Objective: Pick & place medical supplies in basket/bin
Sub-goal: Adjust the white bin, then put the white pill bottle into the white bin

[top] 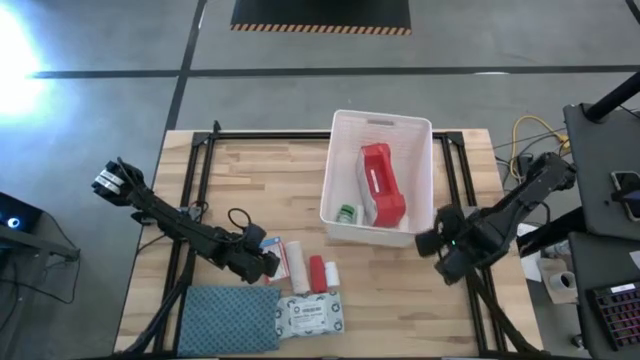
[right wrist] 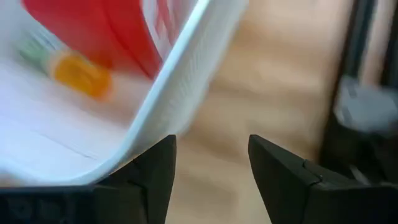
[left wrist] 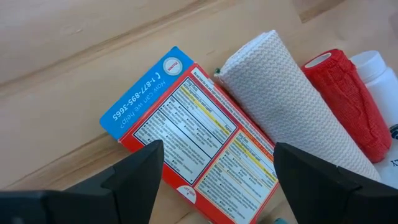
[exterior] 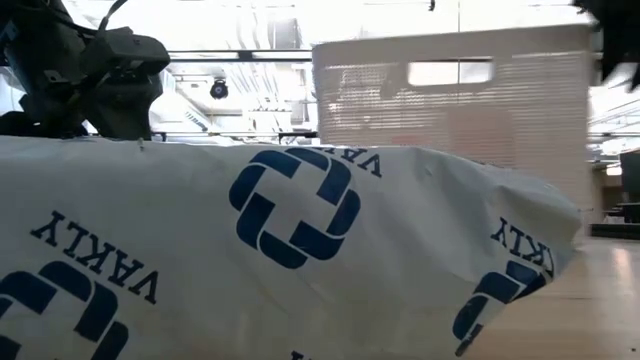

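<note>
The white bin (top: 420, 135) stands at the table's middle right and holds the red-and-white pouch (top: 380, 185) and small bottles (top: 347, 213). My left gripper (left wrist: 217, 180) is open just over the small red-and-blue box (left wrist: 193, 149), one finger toward each side of it. Next to the box lie a white roll (left wrist: 292, 118), a red roll (left wrist: 348, 102) and a white bottle (left wrist: 379, 68). The white wipes packet (top: 310, 315) lies near the front edge and fills the low view (exterior: 300, 240). My right gripper (right wrist: 211, 168) is open and empty at the bin's near right corner (right wrist: 180, 81).
A blue-grey folded cloth (top: 228, 320) lies at the front left, beside the wipes packet. Black frame rails (top: 200, 170) run along the table's left and right sides. Bare wood lies at the far left and in front of the bin.
</note>
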Controlling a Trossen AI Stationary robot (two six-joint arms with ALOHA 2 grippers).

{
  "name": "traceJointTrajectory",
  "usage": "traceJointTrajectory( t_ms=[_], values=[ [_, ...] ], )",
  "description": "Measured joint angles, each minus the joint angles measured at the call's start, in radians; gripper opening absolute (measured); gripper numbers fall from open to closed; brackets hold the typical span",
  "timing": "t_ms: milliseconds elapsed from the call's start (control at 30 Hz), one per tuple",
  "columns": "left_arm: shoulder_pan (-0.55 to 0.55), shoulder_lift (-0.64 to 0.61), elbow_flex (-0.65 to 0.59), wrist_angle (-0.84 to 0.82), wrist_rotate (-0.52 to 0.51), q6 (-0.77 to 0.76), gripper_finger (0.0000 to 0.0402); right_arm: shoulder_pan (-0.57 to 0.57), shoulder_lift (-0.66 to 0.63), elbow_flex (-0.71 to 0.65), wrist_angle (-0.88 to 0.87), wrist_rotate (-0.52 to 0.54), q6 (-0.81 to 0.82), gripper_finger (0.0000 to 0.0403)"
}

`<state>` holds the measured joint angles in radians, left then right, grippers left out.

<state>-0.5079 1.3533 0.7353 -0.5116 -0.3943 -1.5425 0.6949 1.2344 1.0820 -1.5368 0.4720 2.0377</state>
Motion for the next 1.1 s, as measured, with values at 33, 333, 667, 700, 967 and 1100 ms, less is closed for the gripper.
traceJointTrajectory(
  t_ms=[33,333,667,700,967,1100],
  values=[
    [0.0,0.0,0.0,0.0,0.0,0.0,0.0281,-0.012,-0.01,-0.001,-0.002,0.049,0.0,0.0191],
    [-0.001,0.0,0.0,0.001,0.001,0.0,0.0281,-0.035,-0.054,0.067,0.007,0.007,-0.108,0.0191],
    [-0.002,0.0,0.0,0.152,0.002,0.282,0.0281,-0.023,0.005,0.0,0.679,-0.309,-0.199,0.0192],
    [-0.002,0.0,0.0,0.175,0.003,0.325,0.0281,-0.025,0.027,-0.017,0.759,-0.288,-0.205,0.0192],
    [-0.041,-0.001,0.0,0.192,0.046,0.537,0.0281,-0.048,0.322,-0.058,1.066,-0.094,-0.095,0.0192],
    [-0.083,-0.001,0.0,0.134,0.062,0.539,0.0281,-0.059,0.488,0.037,1.073,-0.033,-0.06,0.0192]
  ],
)
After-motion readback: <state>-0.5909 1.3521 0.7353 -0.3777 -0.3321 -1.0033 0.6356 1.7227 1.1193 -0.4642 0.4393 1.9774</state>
